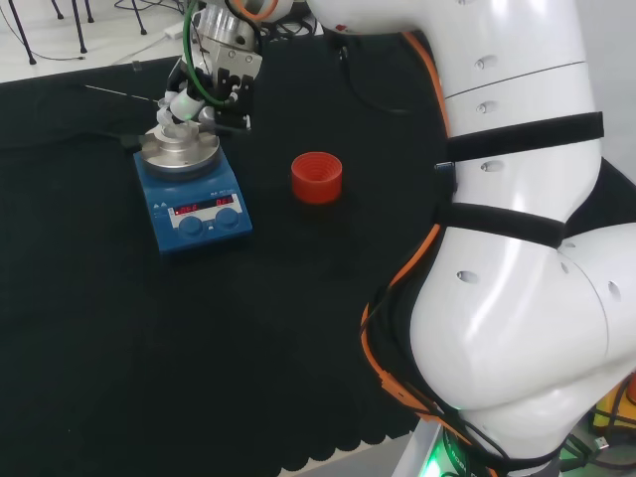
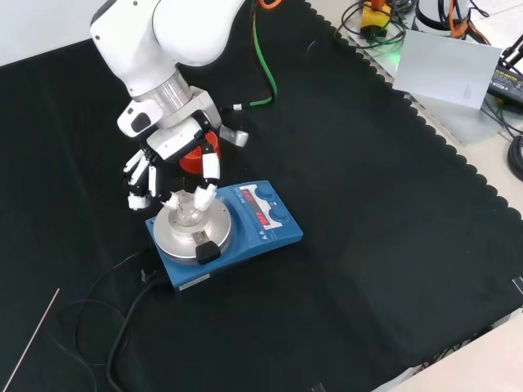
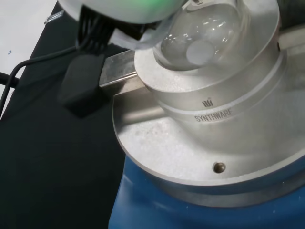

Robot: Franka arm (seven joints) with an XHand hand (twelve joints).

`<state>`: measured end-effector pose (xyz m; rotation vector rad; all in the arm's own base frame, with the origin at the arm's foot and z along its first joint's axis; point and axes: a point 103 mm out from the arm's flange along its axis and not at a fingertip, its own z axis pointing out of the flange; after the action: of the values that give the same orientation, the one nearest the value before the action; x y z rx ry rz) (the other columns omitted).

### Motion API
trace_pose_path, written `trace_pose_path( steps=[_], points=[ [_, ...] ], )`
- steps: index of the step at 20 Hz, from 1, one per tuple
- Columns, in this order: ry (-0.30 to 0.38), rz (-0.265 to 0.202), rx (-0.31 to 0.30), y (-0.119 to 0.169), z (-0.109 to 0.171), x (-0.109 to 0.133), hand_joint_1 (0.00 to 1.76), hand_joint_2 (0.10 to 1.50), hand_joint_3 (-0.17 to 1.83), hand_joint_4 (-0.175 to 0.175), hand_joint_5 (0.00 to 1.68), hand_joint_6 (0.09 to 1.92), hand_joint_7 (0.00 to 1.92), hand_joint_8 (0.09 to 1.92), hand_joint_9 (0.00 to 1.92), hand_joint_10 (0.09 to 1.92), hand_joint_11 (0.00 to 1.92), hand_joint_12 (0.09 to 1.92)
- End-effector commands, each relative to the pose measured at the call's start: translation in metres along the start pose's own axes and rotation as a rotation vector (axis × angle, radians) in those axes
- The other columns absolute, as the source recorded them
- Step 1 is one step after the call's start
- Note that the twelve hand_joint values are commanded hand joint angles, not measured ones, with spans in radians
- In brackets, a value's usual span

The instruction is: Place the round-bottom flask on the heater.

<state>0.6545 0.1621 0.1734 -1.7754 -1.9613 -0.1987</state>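
The clear round-bottom flask (image 3: 205, 38) sits with its bulb in the well of the silver metal block (image 3: 214, 114) on top of the blue heater (image 2: 265, 224). In the front view the flask (image 2: 189, 214) stands upright on the block (image 2: 184, 238), and the hand (image 2: 167, 151) reaches down from above with its fingertips (image 2: 206, 194) curled in at the flask's neck. In the head view the hand (image 1: 221, 72) hangs over the flask (image 1: 177, 124) and the heater (image 1: 195, 207) at the far left of the cloth.
A red ribbed ring stand (image 1: 316, 177) stands right of the heater in the head view, and partly behind the hand (image 2: 193, 160) in the front view. A black plug (image 3: 81, 88) and cable (image 2: 122, 327) leave the heater. A thin rod (image 2: 31, 340) lies on the cloth.
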Motion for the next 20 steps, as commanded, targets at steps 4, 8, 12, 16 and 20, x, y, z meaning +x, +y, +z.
trace_pose_path(
  steps=[4, 8, 12, 16, 20],
  points=[
    [0.033, 0.014, 0.012, 0.001, 0.002, -0.005, 1.11, 0.62, 0.91, 0.034, 1.10, 1.11, 0.34, 0.57, 0.51, 0.58, 0.17, 1.33],
    [0.030, 0.028, 0.030, -0.001, 0.004, -0.013, 1.08, 0.78, 0.66, 0.052, 1.00, 1.13, 0.30, 0.59, 0.48, 0.60, 0.14, 1.35],
    [0.013, 0.038, 0.056, -0.002, 0.003, -0.011, 1.03, 0.69, 0.77, -0.027, 0.74, 1.02, 0.23, 0.60, 0.41, 0.63, 0.08, 1.36],
    [0.010, 0.033, 0.053, -0.004, 0.000, -0.008, 1.01, 0.61, 0.89, -0.047, 0.59, 0.95, 0.21, 0.61, 0.38, 0.65, 0.04, 1.37],
    [0.002, 0.029, 0.050, -0.007, -0.002, -0.006, 0.98, 0.57, 0.92, -0.048, 0.49, 0.85, 0.19, 0.62, 0.35, 0.67, 0.01, 1.38]
  ],
)
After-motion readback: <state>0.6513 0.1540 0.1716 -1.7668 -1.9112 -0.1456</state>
